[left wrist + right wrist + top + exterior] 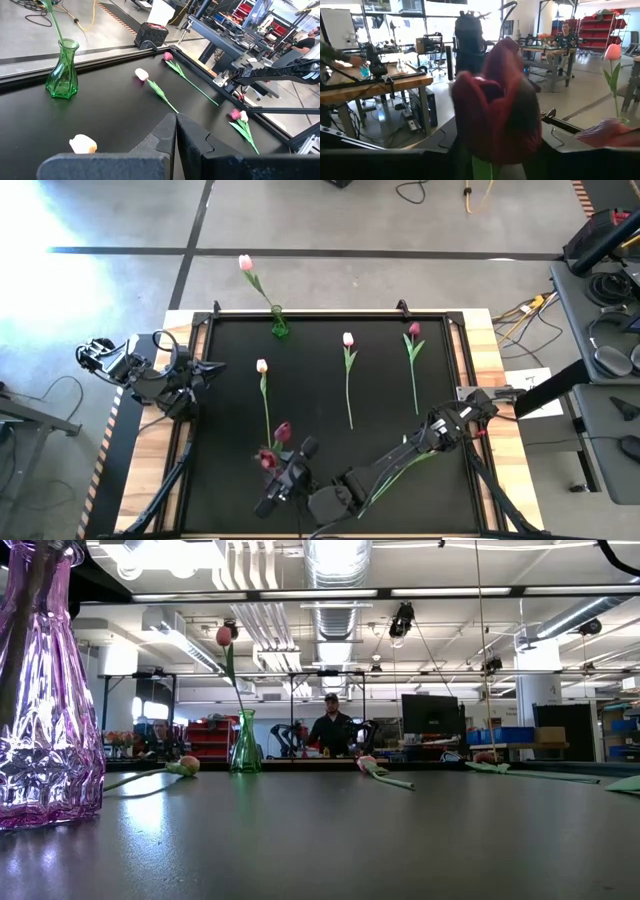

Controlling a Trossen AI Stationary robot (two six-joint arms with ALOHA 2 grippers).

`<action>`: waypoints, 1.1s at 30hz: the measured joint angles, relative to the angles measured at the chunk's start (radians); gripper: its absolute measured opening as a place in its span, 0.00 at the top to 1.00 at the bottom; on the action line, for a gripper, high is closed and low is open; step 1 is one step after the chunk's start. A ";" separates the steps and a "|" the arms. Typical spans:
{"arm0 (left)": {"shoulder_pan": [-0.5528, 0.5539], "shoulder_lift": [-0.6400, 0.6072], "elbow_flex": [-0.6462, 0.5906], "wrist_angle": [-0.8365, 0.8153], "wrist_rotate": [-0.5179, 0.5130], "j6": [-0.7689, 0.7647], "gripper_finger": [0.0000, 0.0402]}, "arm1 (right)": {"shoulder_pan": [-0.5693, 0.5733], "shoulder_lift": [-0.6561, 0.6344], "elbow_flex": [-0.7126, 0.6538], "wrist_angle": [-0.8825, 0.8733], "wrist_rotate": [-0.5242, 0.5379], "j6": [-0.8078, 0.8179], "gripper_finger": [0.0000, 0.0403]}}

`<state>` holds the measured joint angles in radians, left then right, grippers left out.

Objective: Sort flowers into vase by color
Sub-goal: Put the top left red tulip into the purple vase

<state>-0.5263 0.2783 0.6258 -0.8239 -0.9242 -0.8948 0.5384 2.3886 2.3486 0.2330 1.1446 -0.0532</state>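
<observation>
My right gripper (290, 452) is at the table's near edge, shut on a dark red tulip whose head (495, 110) fills the right wrist view. Just left of it stands a purple glass vase (45, 690) with a red head (266, 458) over it. A green vase (279, 325) at the far edge holds one pale tulip (246, 263). Two pale tulips (261, 366) (348, 339) and a magenta one (414, 330) lie flat on the mat. My left gripper (176, 122) is shut and empty at the table's left. My right gripper holds the dark red tulip somewhere on its green stem (480, 170) below the head. The head itself hides the fingers and the place of contact. The head (283, 432) sticks out past the fingers, toward the table's far edge, clear of the mat.
A magenta head and a pale head (236, 115) lie together near the table's right side, their stems (400, 470) partly under my right arm. A raised black frame (330, 312) borders the mat. People sit at benches (331, 725) beyond the table.
</observation>
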 joint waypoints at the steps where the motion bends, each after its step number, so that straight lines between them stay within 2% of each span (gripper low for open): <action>1: 0.000 0.000 0.000 0.000 0.000 0.000 1.00 | 0.000 0.000 0.000 0.000 0.000 0.008 0.65; 6: 0.000 0.000 0.000 -0.001 0.000 0.000 1.00 | 0.001 0.000 0.000 -0.054 0.000 0.080 0.66; 11: 0.000 0.000 0.000 -0.006 0.000 0.000 1.00 | -0.002 0.000 0.000 -0.135 0.000 0.223 0.67; 17: 0.000 0.000 0.000 -0.008 0.000 0.000 1.00 | -0.016 -0.002 0.000 -0.269 -0.001 0.410 0.61; 26: 0.000 0.000 0.000 -0.015 0.000 0.000 1.00 | -0.018 -0.005 0.000 -0.274 -0.028 0.454 0.45; 33: 0.000 0.000 0.000 -0.015 0.000 0.000 1.00 | -0.018 -0.028 0.006 -0.280 -0.108 0.452 0.41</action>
<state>-0.5263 0.2783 0.6258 -0.8387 -0.9237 -0.8944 0.5207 2.3604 2.3545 -0.0475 1.0365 0.3986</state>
